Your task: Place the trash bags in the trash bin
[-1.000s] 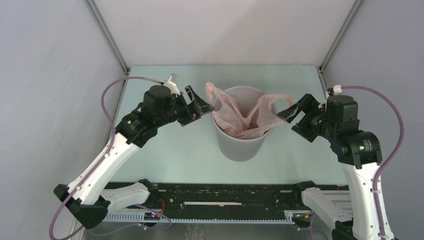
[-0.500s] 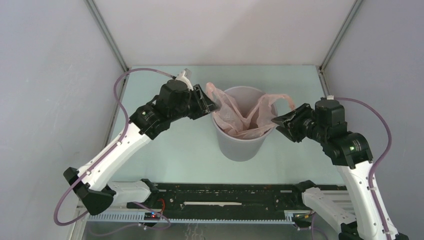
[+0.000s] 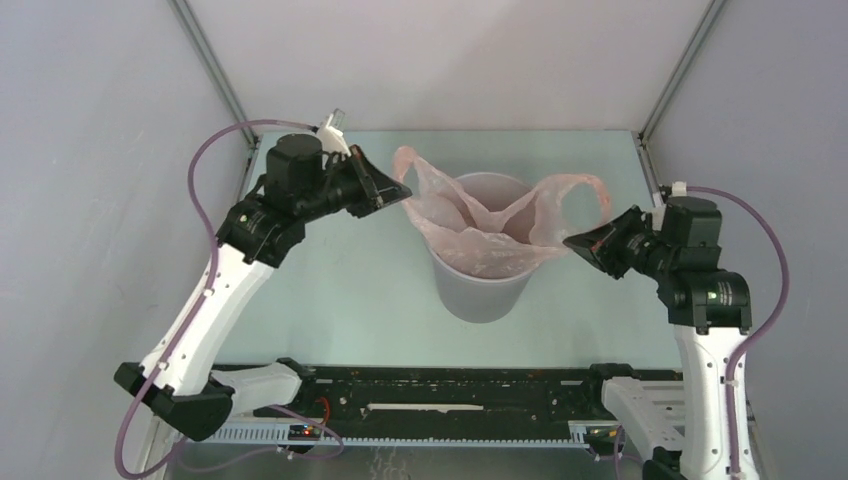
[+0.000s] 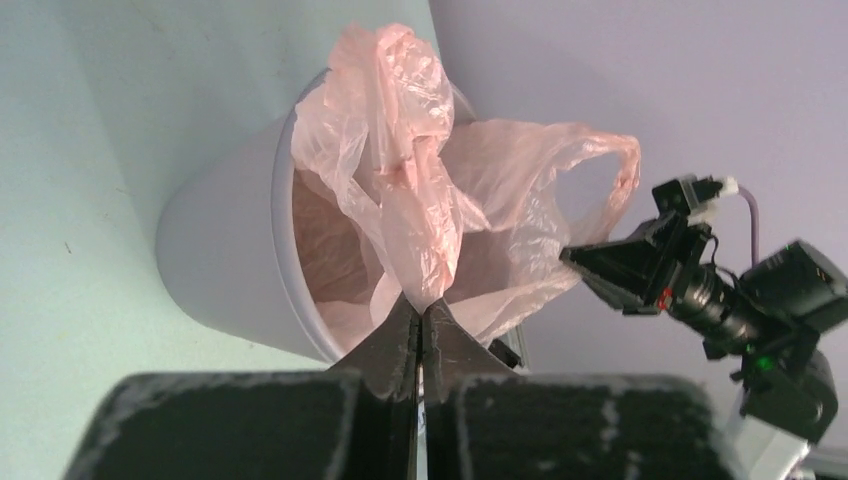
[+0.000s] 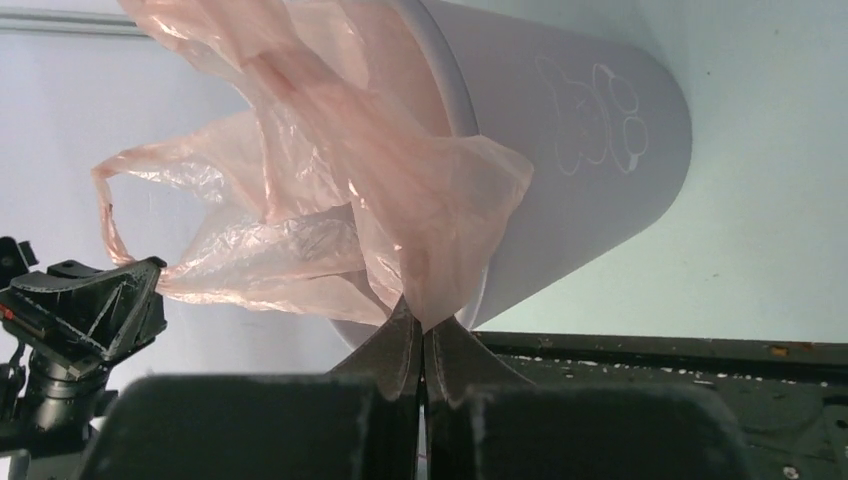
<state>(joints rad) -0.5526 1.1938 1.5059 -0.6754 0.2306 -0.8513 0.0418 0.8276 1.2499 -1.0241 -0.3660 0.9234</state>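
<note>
A pale-pink, wrinkly trash bag hangs in the mouth of the light-grey round trash bin at the table's middle. Its film spreads past the rim on both sides, with handle loops sticking up. My left gripper is shut on the bag's left edge, just outside the rim; the left wrist view shows the pink film pinched between the fingertips. My right gripper is shut on the bag's right edge, and in the right wrist view the film runs down into the closed tips beside the bin.
The pale-green table is boxed in by grey side walls and a white back wall. A black rail with the arm bases runs along the near edge. Purple cables loop off both arms.
Both grippers went from open to shut on the bag's opposite edges. The bag now spreads wider over the bin's rim.
</note>
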